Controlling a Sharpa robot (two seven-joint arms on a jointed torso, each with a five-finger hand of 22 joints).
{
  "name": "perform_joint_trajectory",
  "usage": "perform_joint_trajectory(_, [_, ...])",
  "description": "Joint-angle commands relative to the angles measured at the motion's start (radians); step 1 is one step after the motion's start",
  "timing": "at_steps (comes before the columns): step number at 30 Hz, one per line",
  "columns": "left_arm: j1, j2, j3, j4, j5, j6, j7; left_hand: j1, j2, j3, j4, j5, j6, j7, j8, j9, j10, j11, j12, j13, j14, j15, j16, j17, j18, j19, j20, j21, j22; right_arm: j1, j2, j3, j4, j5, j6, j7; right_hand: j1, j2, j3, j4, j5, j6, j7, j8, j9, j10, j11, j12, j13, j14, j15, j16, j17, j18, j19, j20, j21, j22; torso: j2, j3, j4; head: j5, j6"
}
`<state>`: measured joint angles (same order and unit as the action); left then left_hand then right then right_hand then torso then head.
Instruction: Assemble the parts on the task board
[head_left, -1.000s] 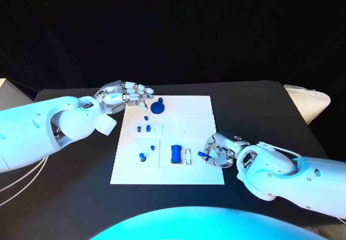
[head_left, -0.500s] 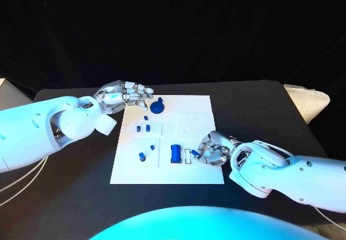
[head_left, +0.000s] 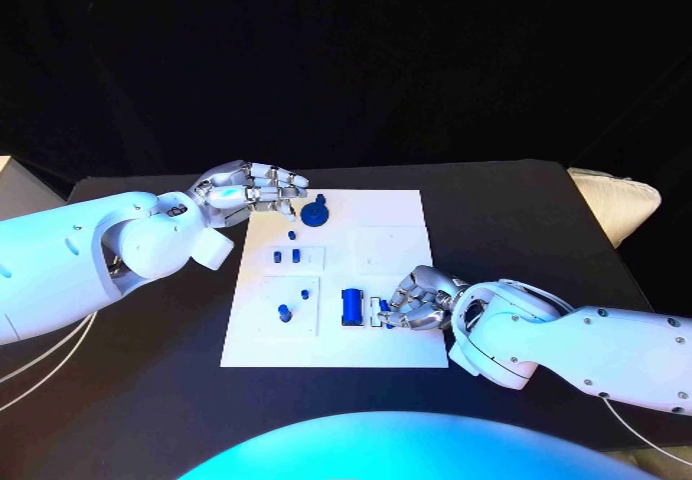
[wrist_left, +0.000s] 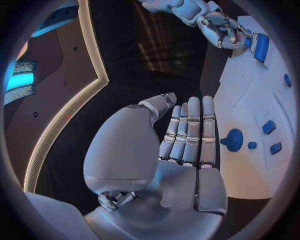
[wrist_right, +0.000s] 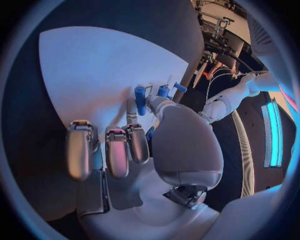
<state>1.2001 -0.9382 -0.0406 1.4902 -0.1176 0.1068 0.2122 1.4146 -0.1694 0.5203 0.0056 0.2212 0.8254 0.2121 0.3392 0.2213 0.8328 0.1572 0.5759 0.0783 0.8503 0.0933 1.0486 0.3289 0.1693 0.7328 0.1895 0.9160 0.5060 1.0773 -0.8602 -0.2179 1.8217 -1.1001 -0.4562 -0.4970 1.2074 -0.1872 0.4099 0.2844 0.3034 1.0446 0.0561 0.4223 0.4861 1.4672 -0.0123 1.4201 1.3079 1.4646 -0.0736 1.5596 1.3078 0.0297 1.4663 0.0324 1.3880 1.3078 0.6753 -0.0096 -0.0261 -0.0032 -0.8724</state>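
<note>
The white task board (head_left: 389, 215) lies mid-table. On it are a round blue knob (head_left: 315, 212), several small blue parts such as one (head_left: 284, 314) near its left side, and a long blue cylinder (head_left: 352, 306). My right hand (head_left: 414, 300) is over the board's near right part, just right of the cylinder, and pinches a small blue part (wrist_right: 150, 133) between thumb and fingers. The cylinder (wrist_right: 140, 93) lies just left of those fingertips. My left hand (head_left: 253, 188) is at the board's far left corner. Its fingers (wrist_left: 190, 130) are straight and hold nothing, with the knob (wrist_left: 234, 140) close by.
A pale cushion-like object (head_left: 620, 205) sits at the table's right edge. A white box (head_left: 12, 185) stands off the left edge. Black table (head_left: 490, 200) surrounds the board.
My right hand has moved left over the board with the small blue part, closing in beside the blue cylinder. The left hand has stayed put.
</note>
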Motion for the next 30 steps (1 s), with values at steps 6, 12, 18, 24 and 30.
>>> perform_joint_trajectory(6, [0.0, 0.001, 0.001, 0.003, 0.0, 0.02, 0.002, -0.003, 0.004, -0.001, 0.007, 0.003, -0.007, 0.0, 0.004, -0.001, -0.008, -0.001, 0.004, -0.002, -0.006, -0.002, -0.002, -0.001, 0.013, 0.007, -0.003, -0.004, -0.001, -0.002, 0.01, -0.001, 0.007, 0.053, -0.008, 0.01, -0.009, 0.001, -0.004, 0.002, 0.004, 0.005, -0.001, 0.005, -0.001, 0.045, -0.006, 0.008, 0.185, 0.104, -0.007, 0.004, 0.252, 0.001, 0.075, -0.007, 0.003, 0.223, 0.001, 0.0005, 0.0002, 0.003, 0.0])
perform_joint_trajectory(12, [0.0, 0.002, 0.001, 0.001, 0.0, 0.02, 0.001, -0.003, 0.004, -0.001, 0.007, 0.003, -0.007, 0.0, 0.004, -0.001, -0.008, -0.001, 0.004, -0.002, -0.006, -0.002, -0.002, -0.001, 0.013, 0.007, -0.003, -0.004, -0.001, -0.002, 0.01, -0.001, 0.011, 0.058, -0.032, 0.02, -0.01, 0.002, -0.005, 0.001, 0.007, 0.006, -0.002, 0.006, -0.001, 0.046, -0.007, 0.011, 0.187, 0.104, -0.008, 0.006, 0.255, 0.0, 0.076, -0.008, 0.007, 0.224, 0.001, 0.0003, -0.0003, 0.005, 0.0])
perform_joint_trajectory(18, [0.0, 0.003, 0.001, 0.001, -0.001, 0.021, 0.0, -0.003, 0.004, -0.001, 0.007, 0.003, -0.007, 0.0, 0.004, -0.001, -0.008, -0.001, 0.004, -0.002, -0.006, -0.002, -0.002, -0.001, 0.013, 0.007, -0.003, -0.004, -0.001, -0.002, 0.01, 0.0, 0.01, 0.064, -0.037, 0.02, -0.009, 0.003, -0.004, 0.0, 0.008, 0.006, -0.002, 0.006, -0.001, 0.047, -0.007, 0.012, 0.188, 0.104, -0.008, 0.006, 0.256, 0.0, 0.076, -0.008, 0.008, 0.224, 0.0, 0.0003, 0.0, 0.006, 0.0])
perform_joint_trajectory(24, [0.0, 0.003, 0.0, 0.0, -0.001, 0.022, -0.001, -0.004, 0.005, 0.0, 0.009, 0.004, -0.008, 0.0, 0.004, -0.001, -0.009, -0.001, 0.004, -0.002, -0.006, -0.002, -0.001, -0.001, 0.013, 0.008, -0.002, -0.005, -0.002, -0.002, 0.011, 0.002, 0.01, 0.067, -0.04, 0.019, -0.009, 0.003, -0.004, 0.0, 0.008, 0.006, -0.002, 0.006, -0.001, 0.047, -0.007, 0.012, 0.188, 0.104, -0.008, 0.006, 0.256, 0.0, 0.076, -0.008, 0.008, 0.224, 0.0, 0.0003, -0.0001, 0.007, 0.0])
perform_joint_trajectory(30, [0.0, 0.004, 0.0, 0.0, -0.001, 0.023, -0.003, -0.005, 0.007, 0.0, 0.011, 0.004, -0.008, 0.0, 0.004, -0.001, -0.009, -0.001, 0.004, -0.002, -0.006, -0.002, -0.001, -0.001, 0.013, 0.008, -0.002, -0.006, -0.002, -0.002, 0.015, 0.003, 0.007, 0.067, -0.022, 0.012, -0.017, 0.001, -0.009, 0.001, 0.007, 0.006, -0.002, 0.007, -0.001, 0.046, -0.007, 0.01, 0.187, 0.105, -0.008, 0.007, 0.256, 0.0, 0.076, -0.009, 0.007, 0.224, 0.0, -0.0001, 0.0003, 0.009, 0.0])
